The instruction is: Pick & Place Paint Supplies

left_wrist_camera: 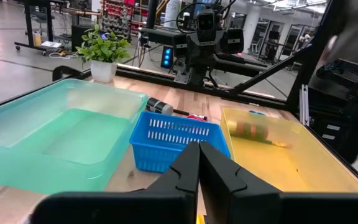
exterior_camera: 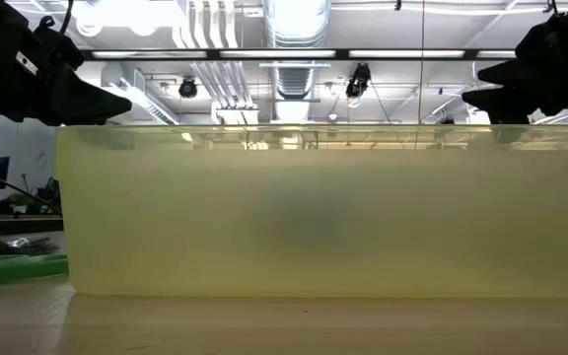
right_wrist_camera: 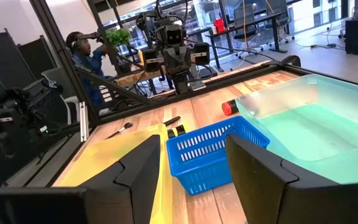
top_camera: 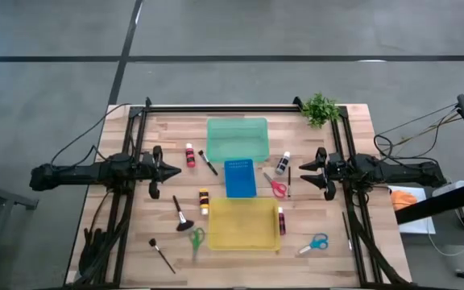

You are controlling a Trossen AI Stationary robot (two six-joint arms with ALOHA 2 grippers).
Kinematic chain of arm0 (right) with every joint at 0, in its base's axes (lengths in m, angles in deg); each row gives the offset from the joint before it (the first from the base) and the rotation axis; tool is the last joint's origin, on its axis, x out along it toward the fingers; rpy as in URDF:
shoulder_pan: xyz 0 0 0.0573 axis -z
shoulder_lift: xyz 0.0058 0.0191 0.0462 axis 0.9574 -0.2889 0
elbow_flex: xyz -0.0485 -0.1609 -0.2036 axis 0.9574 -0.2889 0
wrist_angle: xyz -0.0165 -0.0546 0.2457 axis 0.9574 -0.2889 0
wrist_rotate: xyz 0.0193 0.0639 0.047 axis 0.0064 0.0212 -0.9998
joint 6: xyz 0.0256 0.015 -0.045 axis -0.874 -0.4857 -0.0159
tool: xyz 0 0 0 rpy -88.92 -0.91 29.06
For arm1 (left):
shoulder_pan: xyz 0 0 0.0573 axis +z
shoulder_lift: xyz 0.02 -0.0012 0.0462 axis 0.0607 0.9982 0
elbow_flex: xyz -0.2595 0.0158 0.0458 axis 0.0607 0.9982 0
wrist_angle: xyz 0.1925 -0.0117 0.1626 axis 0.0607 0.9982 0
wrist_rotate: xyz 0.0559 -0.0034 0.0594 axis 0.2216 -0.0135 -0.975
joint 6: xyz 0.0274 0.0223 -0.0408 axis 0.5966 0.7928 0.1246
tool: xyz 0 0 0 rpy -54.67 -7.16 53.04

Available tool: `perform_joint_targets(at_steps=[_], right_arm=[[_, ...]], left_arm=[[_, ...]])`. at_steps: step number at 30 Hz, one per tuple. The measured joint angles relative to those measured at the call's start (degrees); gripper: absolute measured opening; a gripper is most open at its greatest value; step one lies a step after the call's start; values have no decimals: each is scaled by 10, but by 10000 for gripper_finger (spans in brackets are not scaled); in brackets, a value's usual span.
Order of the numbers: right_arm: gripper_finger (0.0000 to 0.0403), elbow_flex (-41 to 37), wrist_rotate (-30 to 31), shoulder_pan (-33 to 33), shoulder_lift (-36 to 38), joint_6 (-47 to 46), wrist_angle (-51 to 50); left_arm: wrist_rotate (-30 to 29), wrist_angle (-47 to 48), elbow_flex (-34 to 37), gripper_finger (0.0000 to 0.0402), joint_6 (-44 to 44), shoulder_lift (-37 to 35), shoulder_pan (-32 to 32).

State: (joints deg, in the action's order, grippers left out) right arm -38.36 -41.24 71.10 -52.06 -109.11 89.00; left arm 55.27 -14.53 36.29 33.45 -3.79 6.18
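My left pincer (top_camera: 177, 169) closed and empty, right pincer (top_camera: 302, 171) partly open: brushes (top_camera: 180, 213), bottles (top_camera: 190, 155) and scissors (top_camera: 275, 186) lie scattered on the desk (top_camera: 167, 133); thin handles may slip on grasping.

Bright overhead light; low view seemingly blurred.

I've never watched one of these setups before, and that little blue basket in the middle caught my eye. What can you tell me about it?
The blue basket is a small rectangular tray of bright blue plastic, with slotted walls and a perforated floor. It sits upright on the wooden table near the centre, between the green tray and the yellow tray, close against both. It looks empty. Neither end effector touches it.
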Motion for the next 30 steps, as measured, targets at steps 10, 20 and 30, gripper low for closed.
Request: perform_joint_targets(at_steps=[10,20,30], right_arm=[[180,0,0,0,0,0,0],[180,0,12,0,0,12,13],[180,0,16,0,-2,-126,153]], left_arm=[[0,0,0,20,0,0,0],[0,0,0,20,0,0,0],[0,0,0,20,0,0,0]])
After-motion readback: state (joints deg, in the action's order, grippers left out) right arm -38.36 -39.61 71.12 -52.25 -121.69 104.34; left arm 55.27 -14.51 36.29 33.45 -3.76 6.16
